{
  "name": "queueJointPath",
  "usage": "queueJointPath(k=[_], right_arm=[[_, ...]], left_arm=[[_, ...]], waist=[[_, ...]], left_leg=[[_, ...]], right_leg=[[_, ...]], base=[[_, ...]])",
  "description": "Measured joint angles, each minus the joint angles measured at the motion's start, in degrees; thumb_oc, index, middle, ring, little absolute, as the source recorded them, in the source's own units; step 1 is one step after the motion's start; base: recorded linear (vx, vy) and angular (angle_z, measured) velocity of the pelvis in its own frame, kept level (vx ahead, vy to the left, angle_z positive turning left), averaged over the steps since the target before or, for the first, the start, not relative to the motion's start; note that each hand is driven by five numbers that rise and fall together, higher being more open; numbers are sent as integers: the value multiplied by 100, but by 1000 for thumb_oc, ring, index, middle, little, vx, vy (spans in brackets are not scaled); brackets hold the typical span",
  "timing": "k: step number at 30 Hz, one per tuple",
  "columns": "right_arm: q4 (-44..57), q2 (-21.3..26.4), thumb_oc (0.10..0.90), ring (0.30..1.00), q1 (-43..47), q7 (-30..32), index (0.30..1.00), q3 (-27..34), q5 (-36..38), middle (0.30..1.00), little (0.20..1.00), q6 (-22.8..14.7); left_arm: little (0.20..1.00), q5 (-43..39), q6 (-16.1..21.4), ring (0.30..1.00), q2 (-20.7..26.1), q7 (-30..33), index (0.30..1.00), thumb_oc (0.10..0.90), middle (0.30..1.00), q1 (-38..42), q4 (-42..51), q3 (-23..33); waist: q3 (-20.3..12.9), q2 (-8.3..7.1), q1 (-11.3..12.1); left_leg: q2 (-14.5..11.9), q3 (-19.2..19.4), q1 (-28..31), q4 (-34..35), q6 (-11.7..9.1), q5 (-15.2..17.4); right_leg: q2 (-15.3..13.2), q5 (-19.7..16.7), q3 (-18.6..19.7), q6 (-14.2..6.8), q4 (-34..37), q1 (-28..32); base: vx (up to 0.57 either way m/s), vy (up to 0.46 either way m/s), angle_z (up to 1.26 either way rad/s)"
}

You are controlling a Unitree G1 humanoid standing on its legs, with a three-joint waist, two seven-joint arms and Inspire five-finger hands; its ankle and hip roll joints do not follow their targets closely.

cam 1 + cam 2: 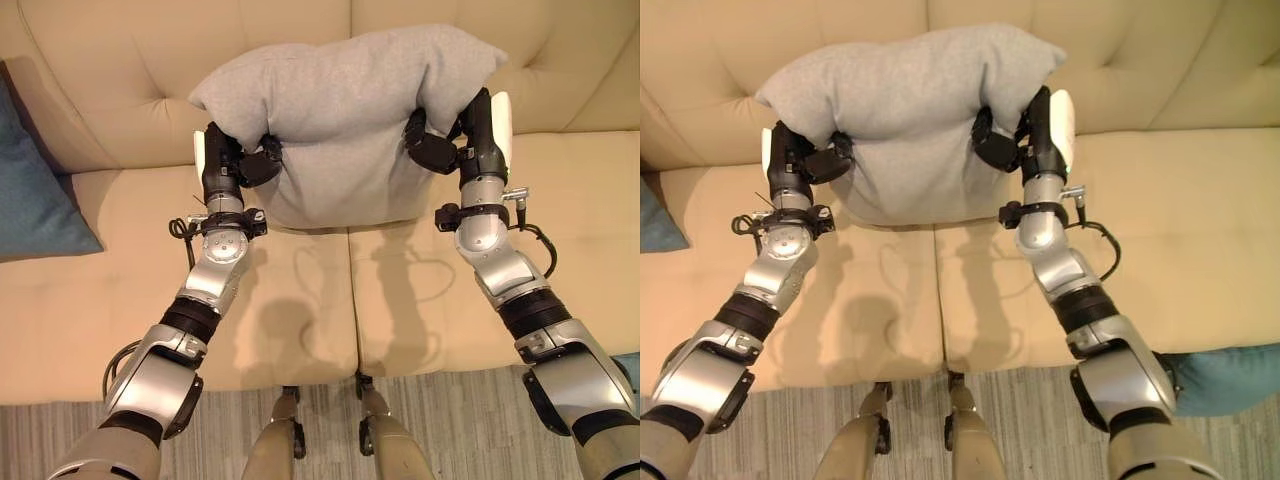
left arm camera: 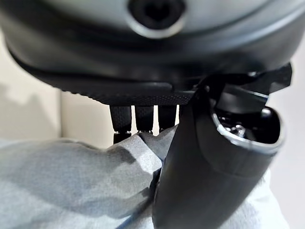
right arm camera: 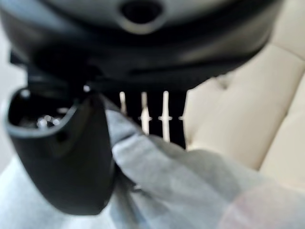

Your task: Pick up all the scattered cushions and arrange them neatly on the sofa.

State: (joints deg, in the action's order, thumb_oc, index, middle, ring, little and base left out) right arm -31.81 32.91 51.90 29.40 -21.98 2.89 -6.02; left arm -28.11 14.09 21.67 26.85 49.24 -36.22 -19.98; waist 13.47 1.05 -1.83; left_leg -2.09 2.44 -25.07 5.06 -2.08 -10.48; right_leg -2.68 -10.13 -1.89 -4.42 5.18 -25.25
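1. Grey striped rug (image 1: 60, 430) lies nearest, along the front edge of the sofa (image 1: 300, 320).
2. Both arms reach over the seat and hold one grey cushion (image 1: 345, 110) up in front of the back rest, near the middle of the sofa, above the seam between the two seat pads.
3. The left robot hand (image 1: 245, 160) is clamped on the cushion's left side. Its thumb presses the front of the cloth and its fingers (image 2: 143, 121) go round behind.
4. The right robot hand (image 1: 440, 145) is clamped on the cushion's right side the same way, with its thumb in front and its fingers (image 3: 164, 119) behind.
5. The cushion sags a little between the two hands. Its bottom edge looks close to the seat, but whether it touches cannot be told.
6. To do this step well, the robot should lower both hands together so the cushion stays level. It should push the cushion back until it leans on the back rest, then let go with both hands at once so it does not tip over.
7. A blue cushion (image 1: 35, 190) leans near the left end of the sofa. Another blue cushion (image 1: 1230, 375) shows low by the front right corner. It likely needs picking up next.
8. No boxes or baskets are here. The sofa is where the cushions should go.
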Motion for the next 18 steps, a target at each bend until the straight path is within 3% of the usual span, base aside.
queueJointPath(k=[4, 6, 7, 8, 11, 13, 14, 15, 17, 18], right_arm=[[-308, 78, 800, 900, 89, 86, 900, -15, 2, 900, 900, -4], [-559, 49, 800, 900, 122, 76, 900, -15, 22, 900, 900, 2], [-638, 26, 800, 900, 128, 48, 900, -9, 66, 900, 900, 13], [-634, 4, 800, 900, 128, 8, 900, -5, 93, 900, 900, 13], [-621, -39, 800, 900, 112, -36, 900, 203, 314, 900, 900, -23], [-646, -23, 800, 900, 119, -46, 900, 271, 448, 900, 900, -32], [-681, -17, 800, 900, 115, -49, 900, 299, 480, 900, 900, -57], [-821, -14, 800, 900, 103, -47, 900, 464, 574, 900, 900, -83], [-810, -3, 800, 900, 181, -45, 900, 681, 734, 900, 900, -106], [-782, -25, 800, 900, 138, -45, 900, 818, 799, 900, 900, -146]], left_arm=[[900, -20, 197, 900, -87, -5, 900, 800, 900, -108, 35, -11], [900, -15, 197, 900, -105, -35, 900, 800, 900, -105, 35, -40], [900, 0, 198, 900, -84, -93, 900, 800, 900, -121, 26, -128], [900, 0, 191, 900, -37, -115, 900, 800, 900, -136, 14, -190], [900, 12, 192, 900, 26, -181, 900, 800, 900, -44, 32, -194], [900, 10, 180, 900, 45, -266, 900, 800, 900, -39, -11, -196], [900, 12, 182, 900, 72, -314, 900, 800, 900, -41, -64, -198], [900, 2, 173, 900, 236, -408, 900, 800, 900, -15, -217, -178], [900, 3, 177, 900, 422, -462, 900, 800, 900, -36, -147, 52], [900, 3, 182, 900, 478, -522, 900, 800, 900, -101, -89, 297]], waist=[[25, -42, -9], [131, -226, -4], [192, -342, -19], [177, -275, 35], [181, -269, 9], [286, -139, 58], [318, -70, 47], [298, -106, -38], [320, -138, 28], [359, -192, 31]], left_leg=[[7, -25, -14, -128, -2, -1], [115, -73, -212, -780, -37, 25], [199, -144, -251, -633, -79, -178], [95, -158, -84, -361, -108, -458], [106, -297, 26, -83, -107, -466], [28, -348, 107, -70, -5, -536], [20, -386, 157, -70, 3, -540], [226, -320, 225, -61, -5, -534], [309, -314, 138, -210, -100, -456], [340, -279, -182, -729, -278, -282]], right_leg=[[-15, 0, -125, 0, -122, 1], [-154, -1, -162, 1, -250, 95], [-247, -2, -182, 3, -250, 249], [-156, 94, -220, -53, -248, 309], [-156, 184, -266, -42, -286, 310], [-135, 464, -260, -182, -1198, -105], [-112, 696, -259, -241, -1321, -236], [-198, 337, -268, -131, -366, 395], [-276, 219, -247, 8, -2, 575], [-339, 179, -252, 58, -8, 581]], base=[[-23, -49, 5], [-23, -57, 20], [-34, -68, 6], [-37, -39, -3], [-30, -35, 2], [-55, -30, -7], [-57, -27, 29], [-25, -25, 40], [-19, -14, 27], [-12, -17, 7]])
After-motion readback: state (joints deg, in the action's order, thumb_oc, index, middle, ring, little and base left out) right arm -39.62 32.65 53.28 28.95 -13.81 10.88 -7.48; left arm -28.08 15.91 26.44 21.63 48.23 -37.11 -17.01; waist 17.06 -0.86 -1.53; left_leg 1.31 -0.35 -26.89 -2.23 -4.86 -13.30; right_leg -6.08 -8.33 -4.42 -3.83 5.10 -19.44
